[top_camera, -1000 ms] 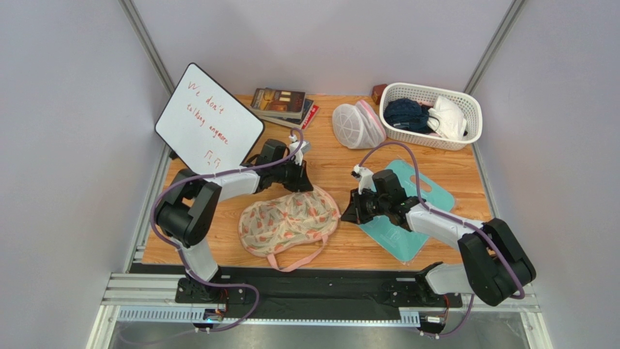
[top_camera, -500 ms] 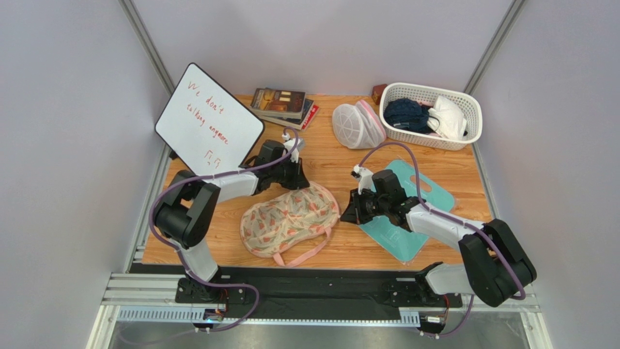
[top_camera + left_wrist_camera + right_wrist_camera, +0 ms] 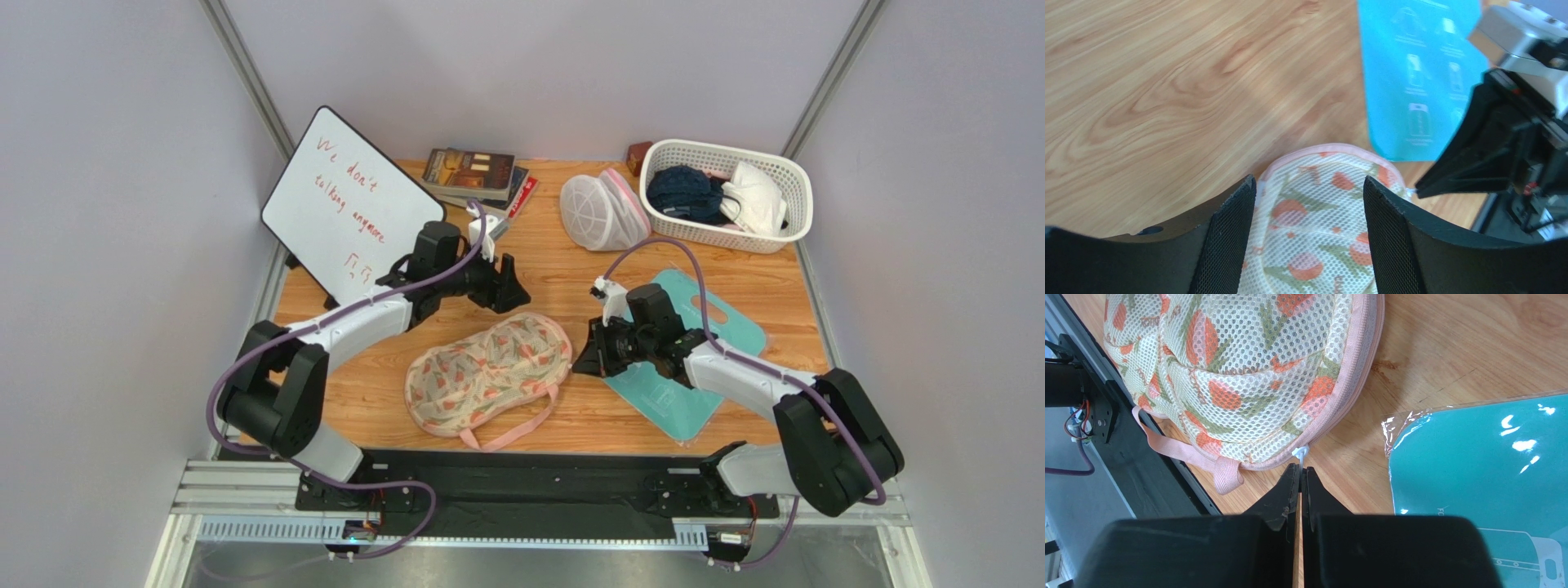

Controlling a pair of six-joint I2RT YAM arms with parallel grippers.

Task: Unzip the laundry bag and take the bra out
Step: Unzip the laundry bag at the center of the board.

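The laundry bag (image 3: 485, 368), a cream two-lobed pouch with orange flowers and pink edging, lies flat at the middle of the table. My left gripper (image 3: 509, 292) hovers open just behind its far right lobe. In the left wrist view the bag (image 3: 1315, 226) shows between the spread fingers (image 3: 1235, 226), which touch nothing. My right gripper (image 3: 586, 355) is at the bag's right edge. In the right wrist view this gripper (image 3: 1300, 471) is shut on the white zipper pull (image 3: 1300, 454) at the pink edging of the bag (image 3: 1241, 373). No bra is visible.
A pink loop strap (image 3: 503, 431) trails toward the near edge. A teal packet (image 3: 736, 325) lies under the right arm. At the back stand a whiteboard (image 3: 352, 202), books (image 3: 476, 175), a white mesh dome bag (image 3: 601, 211) and a white basket (image 3: 736, 237) holding clothes.
My left gripper has opened and pulled back from the bag's far edge, its arm rising. The right gripper stays shut at the bag's right edge.
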